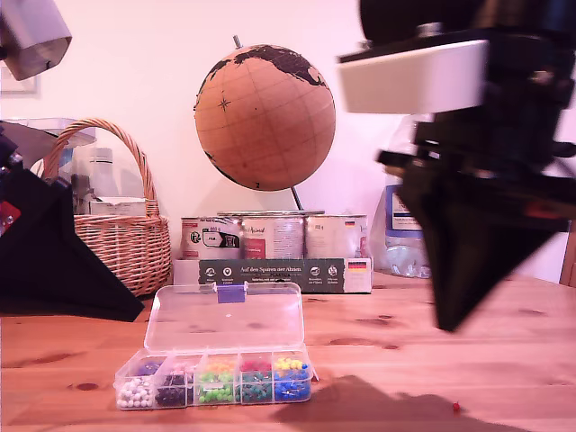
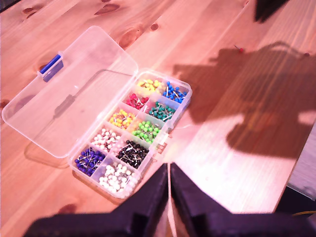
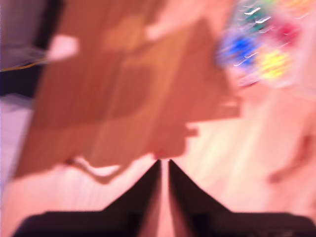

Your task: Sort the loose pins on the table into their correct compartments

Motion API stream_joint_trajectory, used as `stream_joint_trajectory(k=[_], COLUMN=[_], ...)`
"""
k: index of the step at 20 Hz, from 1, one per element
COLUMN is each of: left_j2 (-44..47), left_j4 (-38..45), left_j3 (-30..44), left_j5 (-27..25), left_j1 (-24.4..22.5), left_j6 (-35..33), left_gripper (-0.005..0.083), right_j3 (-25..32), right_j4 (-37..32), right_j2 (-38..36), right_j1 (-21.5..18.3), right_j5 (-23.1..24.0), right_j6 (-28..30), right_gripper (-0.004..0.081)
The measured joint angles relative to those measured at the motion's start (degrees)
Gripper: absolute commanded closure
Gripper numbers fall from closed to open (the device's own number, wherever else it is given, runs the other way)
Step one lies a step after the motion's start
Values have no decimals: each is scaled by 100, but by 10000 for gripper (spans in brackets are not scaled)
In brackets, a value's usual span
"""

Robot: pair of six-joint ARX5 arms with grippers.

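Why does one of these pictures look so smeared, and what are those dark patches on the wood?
The second wrist view is blurred throughout: the pin box shows only as coloured smudges. The first wrist view is sharp, with the arms' hard-edged shadow lying on the table beside the box. In the exterior view a dark arm close to the camera is soft, and all three pictures carry a warm reddish cast.
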State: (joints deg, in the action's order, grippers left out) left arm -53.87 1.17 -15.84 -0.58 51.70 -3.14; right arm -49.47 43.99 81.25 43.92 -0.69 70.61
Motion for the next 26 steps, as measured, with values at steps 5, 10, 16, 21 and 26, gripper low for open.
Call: stream_joint_trajectory(k=[5,10,16,21,26], left_j2=[0,0,0,0,0], left_j4=[15,15,15,15,15], left_j3=[0,0,0,0,0], left_j5=[0,0,0,-2,0], left_j1=[0,0,0,0,0], left_j6=[0,0,0,0,0], left_gripper=[797,797,797,797,797], right_j3=[0,0,0,0,0], right_j4=[28,-251,-428,-643,-686], right_j2=[125,452,850,1086,1123], right_j1=[-179,-186,-186,-197,-361], right_j5=[-81,-195,-192,-168,-50], right_j6=[153,352,586,601,601], right_gripper=[632,631,631,631,631])
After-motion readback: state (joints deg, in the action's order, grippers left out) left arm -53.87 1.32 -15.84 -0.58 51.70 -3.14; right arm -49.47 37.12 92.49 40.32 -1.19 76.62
